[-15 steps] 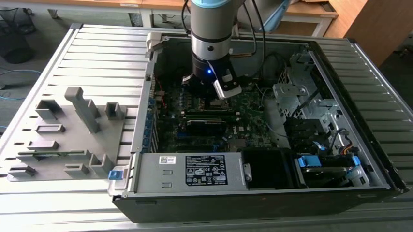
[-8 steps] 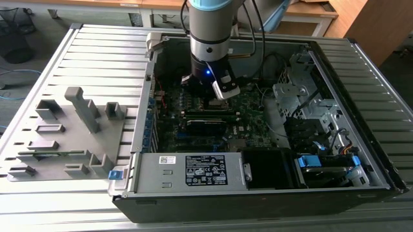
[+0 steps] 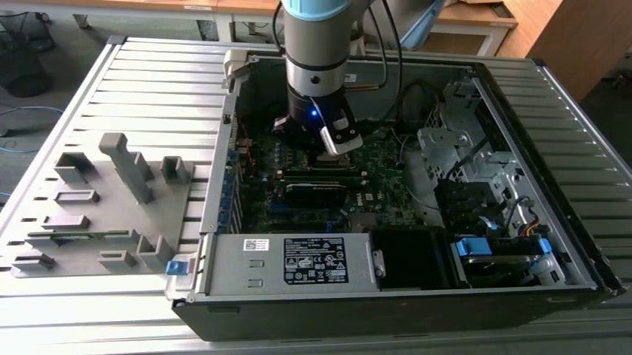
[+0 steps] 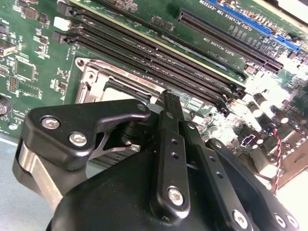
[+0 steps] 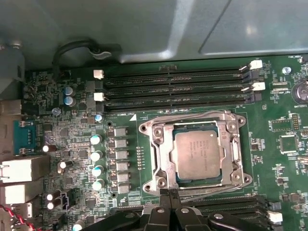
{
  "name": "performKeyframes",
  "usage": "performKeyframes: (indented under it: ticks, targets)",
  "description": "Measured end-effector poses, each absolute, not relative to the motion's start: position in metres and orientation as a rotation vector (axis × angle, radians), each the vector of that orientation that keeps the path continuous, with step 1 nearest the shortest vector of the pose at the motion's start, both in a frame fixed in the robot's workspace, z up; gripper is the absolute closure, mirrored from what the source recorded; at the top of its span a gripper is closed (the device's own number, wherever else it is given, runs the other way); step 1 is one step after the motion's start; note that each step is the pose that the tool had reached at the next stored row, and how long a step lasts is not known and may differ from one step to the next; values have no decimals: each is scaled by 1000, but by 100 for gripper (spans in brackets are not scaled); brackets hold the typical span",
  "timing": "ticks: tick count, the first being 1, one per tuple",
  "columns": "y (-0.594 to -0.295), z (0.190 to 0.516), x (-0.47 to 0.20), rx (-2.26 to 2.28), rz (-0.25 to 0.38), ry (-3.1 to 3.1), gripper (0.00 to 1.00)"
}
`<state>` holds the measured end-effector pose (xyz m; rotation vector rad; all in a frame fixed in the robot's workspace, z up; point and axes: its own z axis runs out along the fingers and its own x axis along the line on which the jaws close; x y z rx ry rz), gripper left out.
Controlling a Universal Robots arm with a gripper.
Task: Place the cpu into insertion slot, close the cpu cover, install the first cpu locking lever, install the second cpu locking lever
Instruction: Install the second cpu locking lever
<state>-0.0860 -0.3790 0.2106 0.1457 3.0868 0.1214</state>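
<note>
Your arm (image 3: 316, 44) hangs straight down, wrist vertical; the gripper (image 4: 169, 96) has its black fingers (image 4: 168, 144) pressed together, holding nothing.

Cpu (image 5: 198, 156): dull silver-tan metal top, matt, faintly brushed. Cpu cover (image 5: 161, 159) framing the cpu: bare silver-grey metal, slight sheen. Motherboard (image 5: 120, 103) around the cpu: dark green, semi-gloss. Memory slots (image 5: 175, 89) beside the cpu cover: black plastic, white plastic end clips. Gripper (image 4: 169, 103): matt black links, bright metal screws. Worktop (image 3: 148, 89): pale grey ribbed metal, matt.
</note>
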Motion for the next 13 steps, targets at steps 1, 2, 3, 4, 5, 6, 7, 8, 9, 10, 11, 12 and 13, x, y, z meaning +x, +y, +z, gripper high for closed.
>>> performKeyframes:
  ticks: [1,2,3,4,5,6,7,8,9,10,11,12,13]
  targets:
    - [-379,210,-87,146,123,3087,89]
    - [-379,210,-88,146,123,3087,89]
    - [-379,209,-89,146,124,3087,89]
    - [-380,209,-89,146,124,3087,89]
    - [-380,209,-90,146,124,3087,89]
    - [-380,208,-91,146,125,3087,89]
    - [-380,208,-92,146,125,3087,89]
    - [-380,207,-92,146,126,3087,89]
    - [-380,207,-92,146,126,3087,89]
    - [-380,206,-92,146,127,3087,89]
    - [-380,206,-92,146,128,3087,89]
    - [-380,206,-92,146,129,3087,89]
    - [-380,206,-92,146,132,3087,89]
